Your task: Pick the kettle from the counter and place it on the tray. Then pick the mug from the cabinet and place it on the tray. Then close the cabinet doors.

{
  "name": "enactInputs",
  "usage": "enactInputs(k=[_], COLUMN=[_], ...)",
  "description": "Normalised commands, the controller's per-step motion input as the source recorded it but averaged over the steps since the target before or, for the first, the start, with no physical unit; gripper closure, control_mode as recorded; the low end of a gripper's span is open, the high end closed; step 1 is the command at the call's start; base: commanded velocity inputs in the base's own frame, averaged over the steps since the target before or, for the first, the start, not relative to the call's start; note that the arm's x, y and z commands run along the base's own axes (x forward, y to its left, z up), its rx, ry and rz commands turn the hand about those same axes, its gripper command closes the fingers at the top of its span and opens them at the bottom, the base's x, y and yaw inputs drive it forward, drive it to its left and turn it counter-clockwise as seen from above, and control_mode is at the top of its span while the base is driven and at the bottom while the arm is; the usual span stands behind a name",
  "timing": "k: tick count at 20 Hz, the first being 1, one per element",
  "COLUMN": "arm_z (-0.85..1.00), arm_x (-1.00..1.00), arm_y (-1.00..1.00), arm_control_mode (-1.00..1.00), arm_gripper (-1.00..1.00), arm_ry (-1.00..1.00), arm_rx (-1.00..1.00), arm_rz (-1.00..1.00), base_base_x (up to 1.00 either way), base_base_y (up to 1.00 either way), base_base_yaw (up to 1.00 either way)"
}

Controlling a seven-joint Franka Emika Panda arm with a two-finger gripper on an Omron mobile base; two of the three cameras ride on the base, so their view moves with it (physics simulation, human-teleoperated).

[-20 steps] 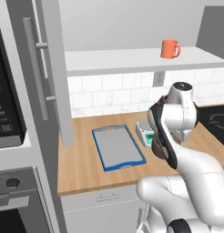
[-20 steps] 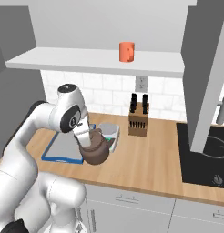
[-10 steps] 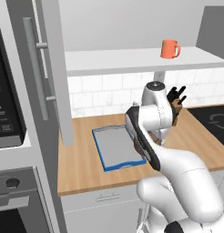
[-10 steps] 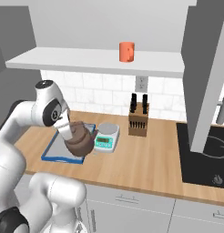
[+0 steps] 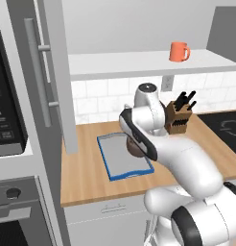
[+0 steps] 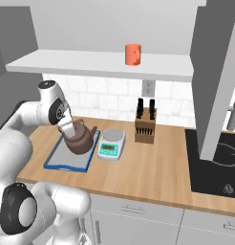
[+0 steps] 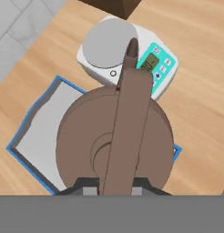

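The dark brown kettle [image 6: 81,142] hangs by its upright handle [image 7: 130,123] from my gripper [image 6: 71,131], which is shut on that handle. It is over the right end of the grey, blue-rimmed tray [image 6: 67,157], near the scale; I cannot tell whether its base touches. In the hand view the kettle [image 7: 114,141] covers the tray's [image 7: 41,129] near part, with my gripper [image 7: 114,187] at the bottom. In the left base view my arm hides part of the kettle [image 5: 134,148] over the tray [image 5: 119,156]. The orange mug [image 6: 133,54] stands on the cabinet shelf [image 6: 90,64], doors open.
A white-and-teal scale [image 6: 112,143] sits just right of the tray, and a brown knife block [image 6: 144,126] stands behind it. A black cooktop [image 6: 217,160] lies at the counter's right. Open door panels hang at the left [image 5: 48,72] and right [image 6: 216,72].
My arm has swung left with the kettle in the gripper, from in front of the scale to over the tray's right end. The mug has stayed put.
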Motion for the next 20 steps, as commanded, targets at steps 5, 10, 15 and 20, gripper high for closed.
enactInputs(k=[5, 10, 15, 20], arm_z=[-0.11, -0.16, -0.22, -0.08], arm_x=[0.15, 0.11, 0.19, 0.21], arm_y=[0.27, 0.13, 0.11, 0.19], arm_control_mode=[-1.0, -1.0, -1.0, -1.0], arm_gripper=[1.0, 1.0, 1.0, 1.0], arm_ry=[-0.06, -0.16, -0.12, 0.0], arm_rx=[-0.03, -0.07, -0.08, -0.12], arm_rz=[0.23, 0.27, 0.21, 0.2], base_base_x=[0.0, 0.0, 0.0, 0.0], base_base_y=[0.0, 0.0, 0.0, 0.0], base_base_yaw=[0.0, 0.0, 0.0, 0.0])
